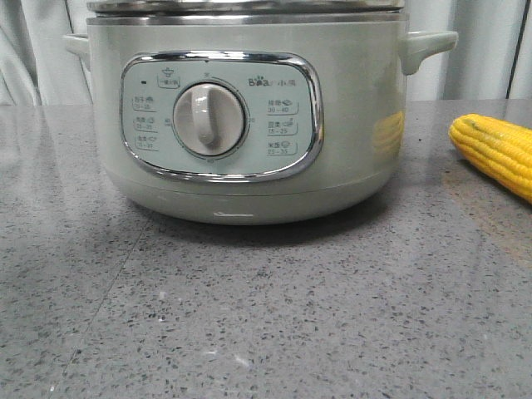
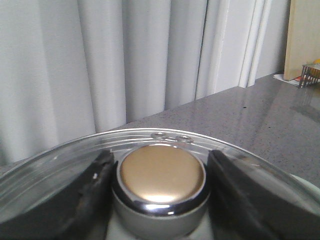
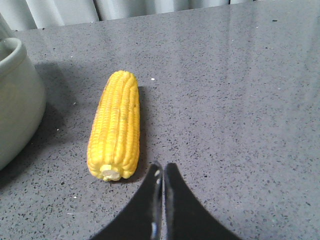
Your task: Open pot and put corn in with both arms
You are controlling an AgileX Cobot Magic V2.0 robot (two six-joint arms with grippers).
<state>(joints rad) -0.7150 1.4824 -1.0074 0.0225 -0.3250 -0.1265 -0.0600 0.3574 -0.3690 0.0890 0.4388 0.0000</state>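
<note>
Right wrist view: corn (image 3: 115, 126) lies lengthwise, cut end toward the clenched right gripper (image 3: 161, 176) just beside it.

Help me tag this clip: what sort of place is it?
Probably a mock kitchen counter set up indoors: a speckled grey stone countertop, an electric cooker with corn beside it, and pale curtains behind.

The front camera sits low, nearly level with the grey countertop (image 1: 266, 332), facing forward and close to the pot (image 1: 249, 116), which fills much of the upper half of its frame. The left wrist camera looks across the glass lid (image 2: 60, 165) at its gold knob (image 2: 161, 173), very near, toward the curtain (image 2: 100, 60). The right wrist camera looks down at the corn (image 3: 115, 132); it shares corn, pot wall and countertop with the front view
</note>
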